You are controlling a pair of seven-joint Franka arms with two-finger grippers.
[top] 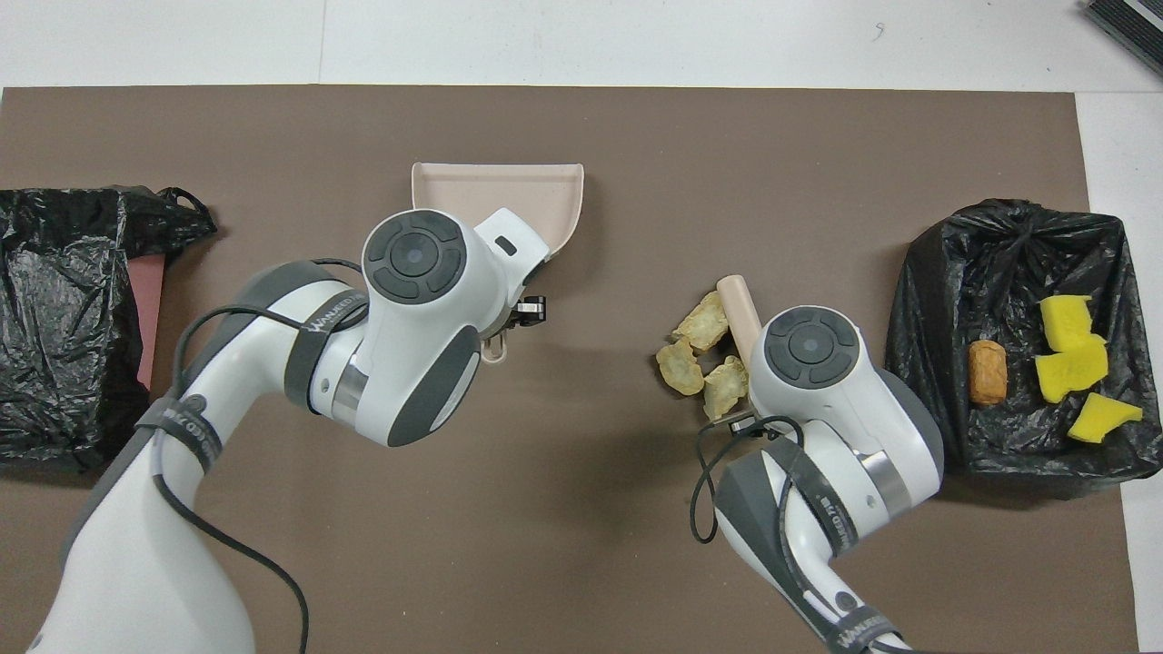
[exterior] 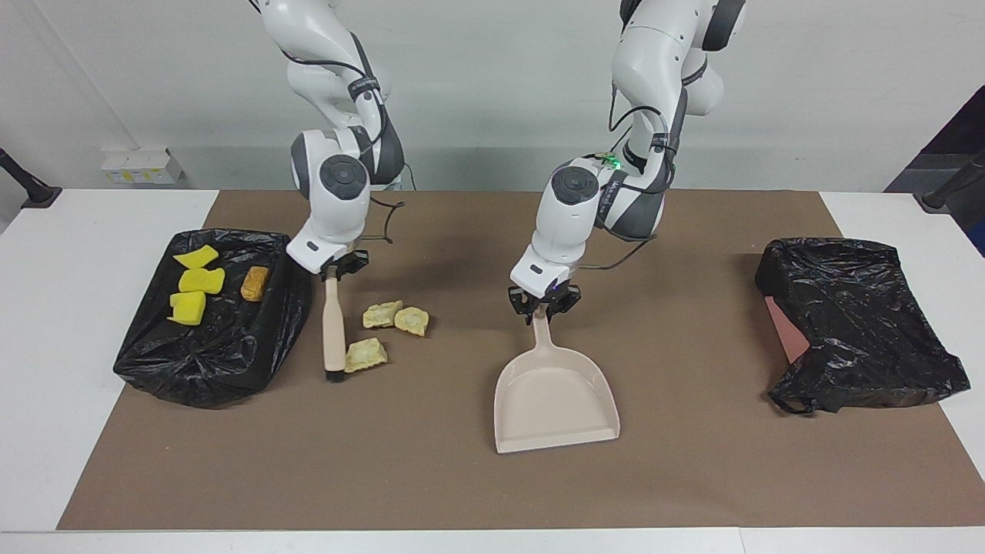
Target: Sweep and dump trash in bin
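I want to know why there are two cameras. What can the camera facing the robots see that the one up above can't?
Only the facing view shows the left gripper closed on the dustpan's handle, the right gripper holding the brush, and its dark bristles on the mat. From above, the arms hide both grippers; only there does a dark object show at the table's corner. Both show three tan crumbly chunks beside the brush, yellow chunks and an orange-brown one on a black bag, and another black bag.
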